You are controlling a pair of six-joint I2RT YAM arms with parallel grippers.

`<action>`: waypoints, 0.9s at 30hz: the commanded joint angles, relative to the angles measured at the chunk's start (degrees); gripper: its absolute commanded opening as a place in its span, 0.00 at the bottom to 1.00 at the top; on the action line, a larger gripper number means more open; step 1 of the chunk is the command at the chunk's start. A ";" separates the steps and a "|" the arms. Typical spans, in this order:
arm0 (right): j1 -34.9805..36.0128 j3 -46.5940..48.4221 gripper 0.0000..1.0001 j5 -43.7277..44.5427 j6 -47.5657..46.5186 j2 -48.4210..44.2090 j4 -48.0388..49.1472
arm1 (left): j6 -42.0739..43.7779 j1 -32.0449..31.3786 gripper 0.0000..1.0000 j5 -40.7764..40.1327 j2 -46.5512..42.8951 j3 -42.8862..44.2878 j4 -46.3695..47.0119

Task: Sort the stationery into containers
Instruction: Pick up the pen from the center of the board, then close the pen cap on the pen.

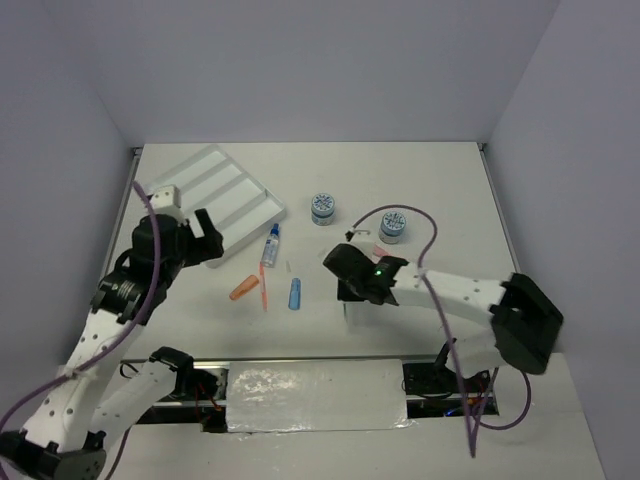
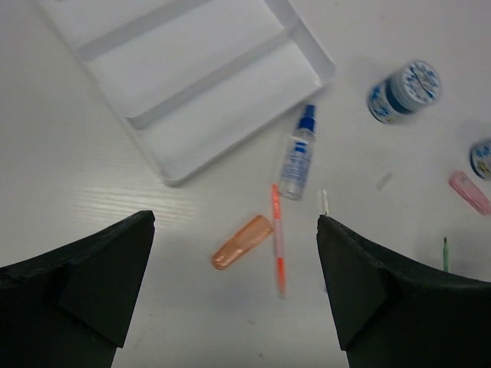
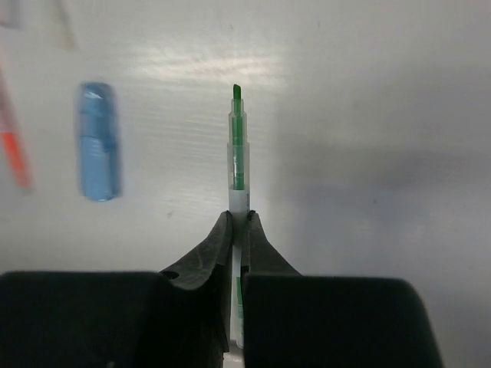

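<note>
Where the right arm reaches in from the right of the overhead view, the right gripper [image 3: 238, 222] is clamped on a green-tipped pen [image 3: 238, 157]. Its two fingers [image 3: 207, 253] press against the clear barrel, and the green chisel tip projects straight ahead of them. Whether the pen touches the white table [image 1: 440, 190] cannot be told; from above it is hidden beneath the gripper. A blue cap [image 3: 98, 142] lies flat to the left of the held pen, apart from it and roughly parallel to it. An orange pen [image 3: 14, 153] shows blurred at the left edge of the right wrist view.

The left gripper [image 2: 235, 221] hangs with its jaws spread wide and nothing between them. In the overhead view it is at the near edge of the white four-compartment tray [image 2: 192, 46]. The tray sits at the far left of the table, turned at an angle to the table's edges.

All other stationery lies on the table outside the tray. A blue-capped clear bottle [image 2: 295, 157] lies flat just beside the tray's right corner, cap towards the tray. Nearer the arms, an orange cap [image 2: 242, 241] lies just beside the orange pen. Two round blue-and-white patterned pots stand upright to the right of the tray, the left pot [image 1: 323, 208] and the right pot [image 1: 394, 226], set apart from each other. A pink cap [image 2: 469, 192] lies near the right pot.
</note>
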 commanded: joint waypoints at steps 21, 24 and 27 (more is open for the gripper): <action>-0.62 2.03 0.00 9.26 0.54 -42.16 -25.41 | 17.74 -23.11 0.72 12.51 64.68 31.17 12.97; -0.71 1.67 0.00 8.38 -0.43 -41.55 -24.53 | 17.92 -23.11 0.70 13.22 68.45 32.93 12.18; -0.62 1.23 0.00 8.03 -1.05 -41.72 -24.00 | 17.83 -23.11 0.65 13.65 71.45 33.90 11.91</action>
